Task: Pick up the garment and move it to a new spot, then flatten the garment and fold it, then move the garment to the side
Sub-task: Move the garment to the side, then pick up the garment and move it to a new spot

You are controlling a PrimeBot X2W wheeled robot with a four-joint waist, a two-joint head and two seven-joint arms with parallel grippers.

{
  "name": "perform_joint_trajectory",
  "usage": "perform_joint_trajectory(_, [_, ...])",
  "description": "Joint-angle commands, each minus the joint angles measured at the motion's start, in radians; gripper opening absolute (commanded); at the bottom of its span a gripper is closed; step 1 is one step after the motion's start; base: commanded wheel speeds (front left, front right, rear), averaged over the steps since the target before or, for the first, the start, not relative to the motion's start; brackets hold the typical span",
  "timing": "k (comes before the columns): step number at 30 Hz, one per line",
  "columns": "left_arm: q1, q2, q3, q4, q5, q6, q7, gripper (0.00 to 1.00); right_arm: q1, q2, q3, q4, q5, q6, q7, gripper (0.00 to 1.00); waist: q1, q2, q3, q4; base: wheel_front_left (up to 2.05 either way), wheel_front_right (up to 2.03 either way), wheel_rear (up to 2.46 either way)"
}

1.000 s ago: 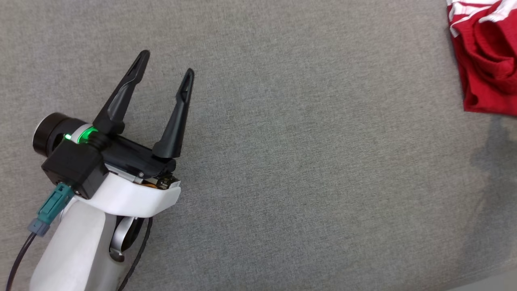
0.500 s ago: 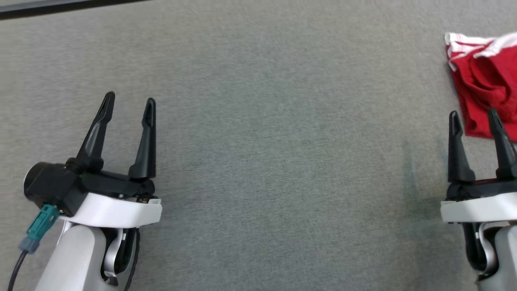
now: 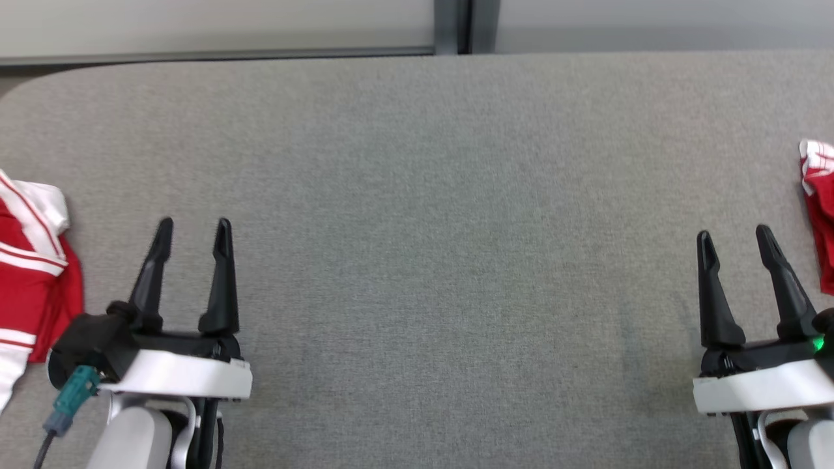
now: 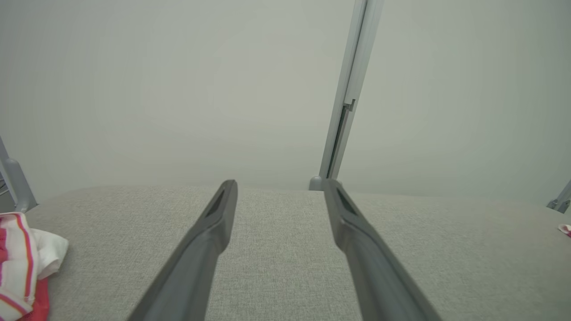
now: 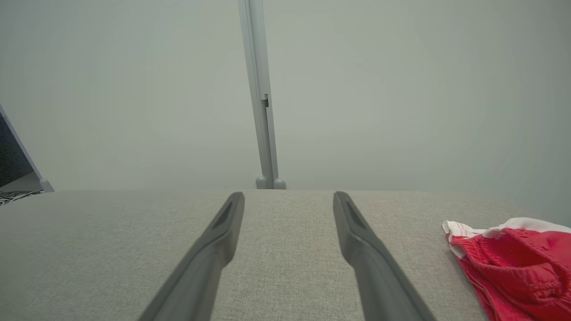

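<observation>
A red garment with white stripes [image 3: 29, 286] lies crumpled at the table's left edge, just left of my left gripper [image 3: 194, 223]; it appears again at the lower left of the left wrist view [image 4: 18, 267]. A second red garment with white trim [image 3: 822, 221] lies at the right edge, beside my right gripper [image 3: 732, 232], and shows at the lower right of the right wrist view [image 5: 517, 263]. Both grippers are open and hold nothing, with their fingers pointing toward the table's far edge. The left gripper [image 4: 280, 183] and the right gripper [image 5: 288, 195] hover over bare cloth.
The table [image 3: 430, 195] is covered in grey fabric, with a wide stretch of it between the two grippers. Its far edge meets a pale wall with a grey vertical post [image 3: 453, 26]. The table's back left corner is rounded.
The head camera has swung, bringing the far edge, the right gripper and the left garment into view. My left gripper has turned from a slant to pointing straight ahead.
</observation>
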Motion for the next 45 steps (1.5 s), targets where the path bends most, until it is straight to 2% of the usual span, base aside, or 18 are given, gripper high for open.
perform_joint_trajectory(1, [0.026, -0.001, 0.002, 0.009, 0.007, -0.007, -0.004, 1.00, 0.026, -0.001, -0.005, -0.007, -0.003, 0.000, 0.014, 1.00, 0.0000, 0.0000, -0.057, 0.032, 0.00, 0.00, 0.00])
perform_joint_trajectory(9, [0.109, 0.006, 0.002, 0.042, 0.014, -0.023, -0.004, 1.00, 0.116, 0.005, -0.001, -0.028, 0.008, 0.000, 0.053, 1.00, 0.0000, 0.0000, -0.164, 0.021, 0.00, 0.00, 0.00])
perform_joint_trajectory(19, [0.203, 0.021, -0.016, 0.063, 0.024, -0.014, 0.006, 1.00, 0.234, -0.001, -0.013, -0.059, 0.023, 0.000, 0.087, 1.00, 0.0000, 0.0000, -0.278, 0.012, 0.00, 0.00, 0.00])
perform_joint_trajectory(36, [0.209, 0.035, -0.027, 0.073, 0.013, -0.002, 0.024, 1.00, 0.268, -0.001, -0.027, -0.099, 0.019, 0.000, 0.112, 1.00, 0.0000, 0.0000, -0.294, 0.006, 0.00, 0.00, 0.00])
perform_joint_trajectory(45, [0.193, 0.037, -0.029, 0.083, 0.010, 0.006, 0.025, 1.00, 0.265, 0.001, -0.030, -0.094, 0.023, 0.000, 0.109, 1.00, 0.0000, 0.0000, -0.288, 0.026, 0.00, 0.00, 0.00])
